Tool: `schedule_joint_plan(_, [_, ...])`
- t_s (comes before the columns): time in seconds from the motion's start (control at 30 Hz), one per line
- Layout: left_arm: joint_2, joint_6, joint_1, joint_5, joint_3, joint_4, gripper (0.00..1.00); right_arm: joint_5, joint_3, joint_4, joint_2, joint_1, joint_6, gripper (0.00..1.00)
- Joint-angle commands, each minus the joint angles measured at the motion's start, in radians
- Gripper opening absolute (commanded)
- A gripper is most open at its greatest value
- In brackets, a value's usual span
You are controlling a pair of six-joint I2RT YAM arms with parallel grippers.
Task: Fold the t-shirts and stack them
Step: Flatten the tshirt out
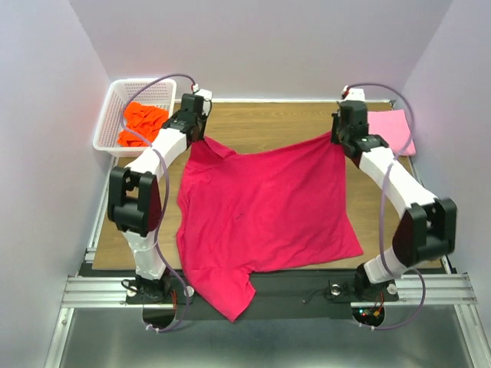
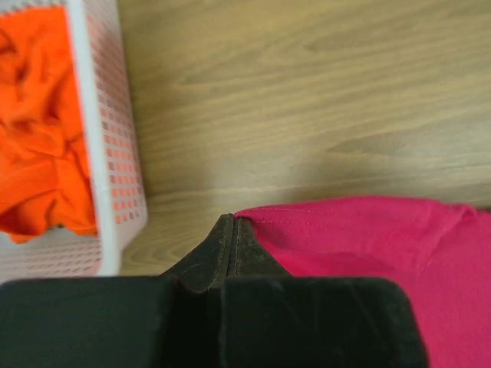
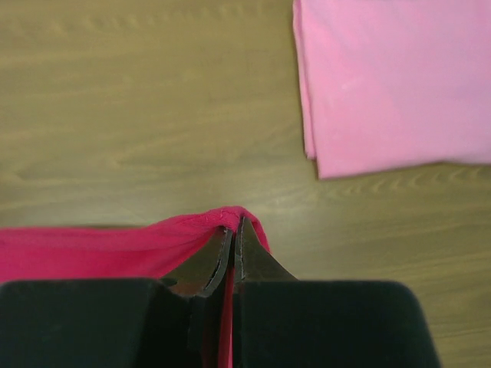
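The near sleeve of the crimson-red t-shirt (image 1: 265,207) is being left hanging over the near edge of the table (image 1: 268,123). Its far corners are being pinched by the left gripper (image 2: 232,230) and the right gripper (image 3: 234,230), jaws pressed together on cloth. The pink t-shirt (image 3: 399,84) is being cut off by the frame. The orange t-shirt (image 1: 142,123) is being half concealed inside the basket (image 1: 107,126).

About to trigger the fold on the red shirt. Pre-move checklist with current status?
1. Left gripper shut on crimson t-shirt far edge: ok.
2. Right gripper shut on its far corner: ok.
3. Both cloth layers pinched: cannot tell.
4. Shirt fully on table: not ok, near sleeve hangs over the near edge.
5. Pink t-shirt folded, clear of it: ok.
6. Orange t-shirt folded: not ok, crumpled in white basket.
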Motion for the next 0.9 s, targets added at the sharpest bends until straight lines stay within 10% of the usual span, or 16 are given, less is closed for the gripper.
schedule_joint_plan(0.0, [0.033, -0.027, 0.006, -0.032, 0.113, 0.071, 0.0, 0.036, 0.002, 0.124, 0.078, -0.021, -0.004, 0.01])
schedule_joint_plan(0.87, [0.35, -0.089, 0.023, -0.123, 0.36, 0.142, 0.0, 0.004, 0.347, 0.148, 0.583, -0.144, -0.004, 0.01])
